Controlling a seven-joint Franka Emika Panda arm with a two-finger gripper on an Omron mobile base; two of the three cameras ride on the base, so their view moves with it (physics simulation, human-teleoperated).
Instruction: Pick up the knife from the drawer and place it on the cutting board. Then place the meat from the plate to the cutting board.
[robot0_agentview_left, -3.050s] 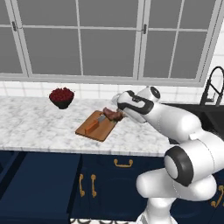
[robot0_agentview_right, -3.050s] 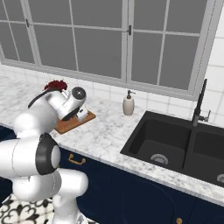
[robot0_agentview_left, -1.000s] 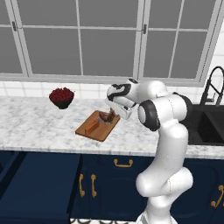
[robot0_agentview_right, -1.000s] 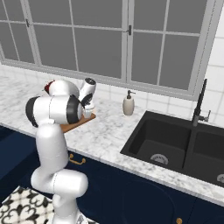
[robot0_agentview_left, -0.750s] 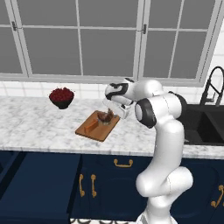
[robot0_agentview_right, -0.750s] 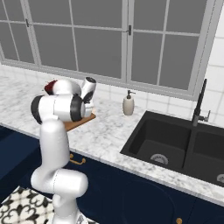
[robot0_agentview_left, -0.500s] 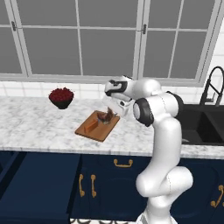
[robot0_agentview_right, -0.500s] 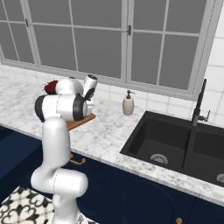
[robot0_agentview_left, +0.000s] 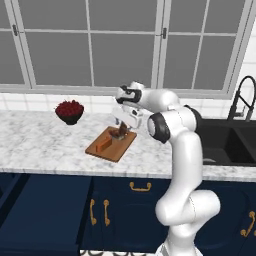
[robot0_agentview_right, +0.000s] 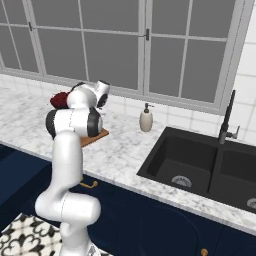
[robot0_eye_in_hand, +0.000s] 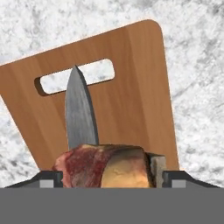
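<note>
The brown cutting board (robot0_agentview_left: 107, 149) lies on the marble counter, its handle slot at the far end in the hand view (robot0_eye_in_hand: 131, 100). The knife (robot0_agentview_left: 103, 144) rests on it, grey blade (robot0_eye_in_hand: 78, 113) pointing at the slot. The reddish meat (robot0_agentview_left: 120, 132) hangs just above the board across the blade's base (robot0_eye_in_hand: 103, 168). My gripper (robot0_agentview_left: 122, 126) holds the meat, pointing down. In the hand view the gripper (robot0_eye_in_hand: 111, 178) is closed on the meat, a fingertip (robot0_eye_in_hand: 49, 179) on each side. The navy drawer (robot0_agentview_left: 45, 210) stands pulled out at the lower left. The plate is out of view.
A dark bowl of red berries (robot0_agentview_left: 69, 111) stands left of the board near the wall. A soap dispenser (robot0_agentview_right: 146, 119) and the black sink (robot0_agentview_right: 200, 162) with its faucet (robot0_agentview_right: 227, 117) lie to the right. Navy cabinet doors (robot0_agentview_left: 130, 210) run below the counter.
The jaws still hold the meat just above the board. The hand has shifted slightly left and up over the board.
</note>
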